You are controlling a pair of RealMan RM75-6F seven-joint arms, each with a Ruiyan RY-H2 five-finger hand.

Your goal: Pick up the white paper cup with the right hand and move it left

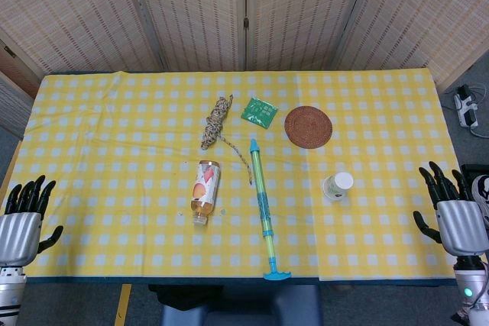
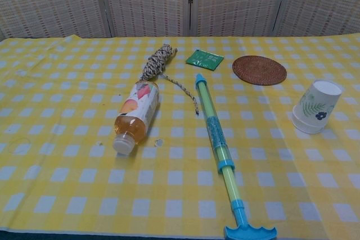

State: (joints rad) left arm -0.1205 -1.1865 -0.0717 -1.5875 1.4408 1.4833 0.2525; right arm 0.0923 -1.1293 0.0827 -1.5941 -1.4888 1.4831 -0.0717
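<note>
The white paper cup with a leaf-and-flower print stands upside down on the yellow checked tablecloth, right of centre; the chest view shows the cup at its right edge. My right hand hovers at the table's right edge, well to the right of the cup, fingers spread and empty. My left hand sits at the left edge, fingers apart and holding nothing. Neither hand shows in the chest view.
A long green-and-blue water squirter lies left of the cup. A juice bottle lies on its side further left. A coiled rope, a green packet and a round woven coaster sit behind.
</note>
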